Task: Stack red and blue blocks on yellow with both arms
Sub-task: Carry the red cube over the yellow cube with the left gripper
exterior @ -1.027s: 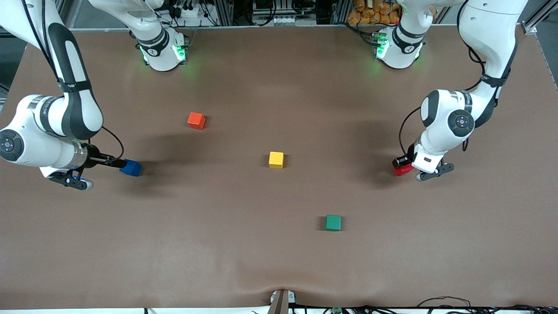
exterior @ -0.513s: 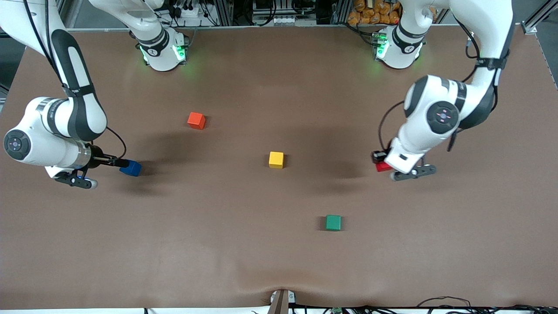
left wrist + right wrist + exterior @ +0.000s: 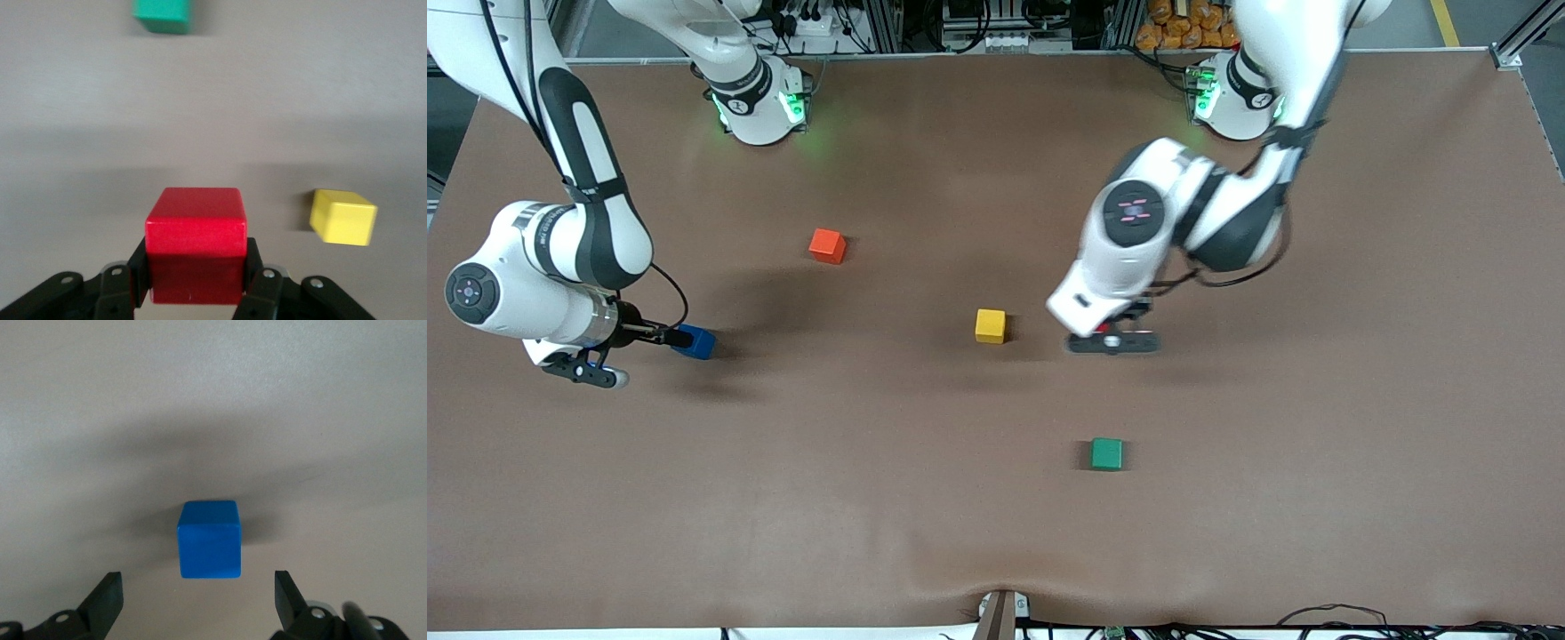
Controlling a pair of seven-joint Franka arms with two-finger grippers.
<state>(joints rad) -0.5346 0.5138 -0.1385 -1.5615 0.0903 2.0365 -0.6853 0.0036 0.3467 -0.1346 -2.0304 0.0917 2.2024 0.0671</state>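
Observation:
My left gripper (image 3: 197,270) is shut on the red block (image 3: 195,230), with a finger pressed on each side face. In the front view the left gripper (image 3: 1112,336) hangs over the table just beside the yellow cube (image 3: 990,325), toward the left arm's end; the wrist hides nearly all of the red block there. The yellow cube (image 3: 342,217) stands alone on the table. The blue block (image 3: 696,342) rests on the table toward the right arm's end. My right gripper (image 3: 196,581) is open and low, the blue block (image 3: 209,539) just ahead of its fingertips, untouched.
A green cube (image 3: 1107,453) sits nearer the front camera than the yellow cube and also shows as the green cube (image 3: 162,15) in the left wrist view. An orange-red cube (image 3: 827,245) lies farther back, toward the right arm's side. The brown table (image 3: 996,533) is bare around them.
My left arm has carried the red block from the left arm's end of the table to just beside the yellow cube. The right arm has only shifted slightly; the blue block stays put.

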